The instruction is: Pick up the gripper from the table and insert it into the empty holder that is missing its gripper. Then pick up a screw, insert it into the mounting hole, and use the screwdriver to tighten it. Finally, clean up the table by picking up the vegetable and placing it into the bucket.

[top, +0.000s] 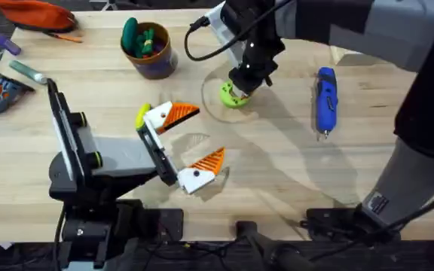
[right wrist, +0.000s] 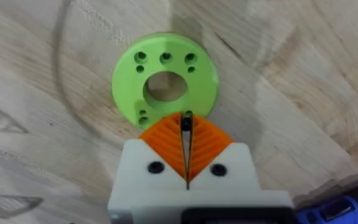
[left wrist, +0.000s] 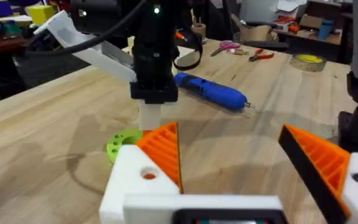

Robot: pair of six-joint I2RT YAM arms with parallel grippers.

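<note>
Two arms are working over the table: the right gripper (right wrist: 186,134) is pinching a small dark screw (right wrist: 186,122) above the lime-green disc (right wrist: 165,84), while the left gripper (top: 191,143) is resting released nearby. Beside them, the screwdriver (top: 325,100) is lying well apart from the bucket (top: 148,50).

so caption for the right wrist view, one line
Right tool shut on a small dark screw, poised at the rim of the lime-green holed disc on the wooden table.
</note>
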